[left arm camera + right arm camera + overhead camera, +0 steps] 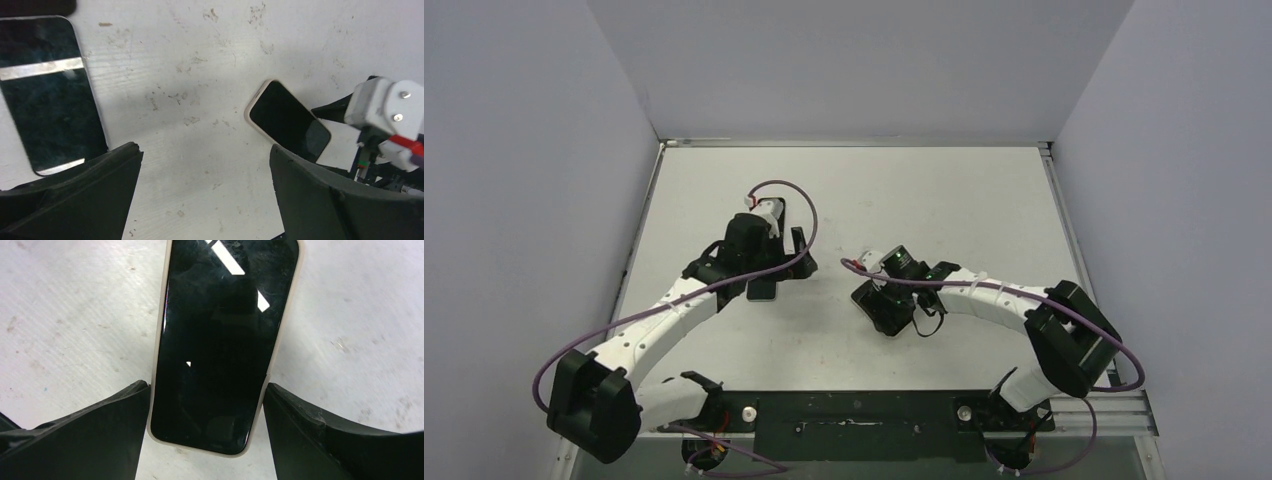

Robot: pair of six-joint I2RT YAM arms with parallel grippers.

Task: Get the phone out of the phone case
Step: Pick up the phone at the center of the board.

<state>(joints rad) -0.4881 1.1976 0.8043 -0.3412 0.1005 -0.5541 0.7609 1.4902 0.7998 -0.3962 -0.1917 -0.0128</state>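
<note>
A black glossy phone [220, 340] sits in a beige phone case [159, 340], lying screen up on the white table. My right gripper [207, 387] is shut on the case's near end, one finger against each long side. The left wrist view shows the same cased phone [285, 117] at centre right, with the right gripper's white and black head [385, 110] behind it. My left gripper [205, 150] stands wide open over bare table to the left of the case, with nothing between its fingers. From above, the right gripper [889, 305] covers most of the case.
A second flat black slab with a silvery edge [47, 95] lies on the table left of my left gripper; from above it is the dark shape [764, 290] under the left arm. Grey walls close in the table [924, 200] on three sides.
</note>
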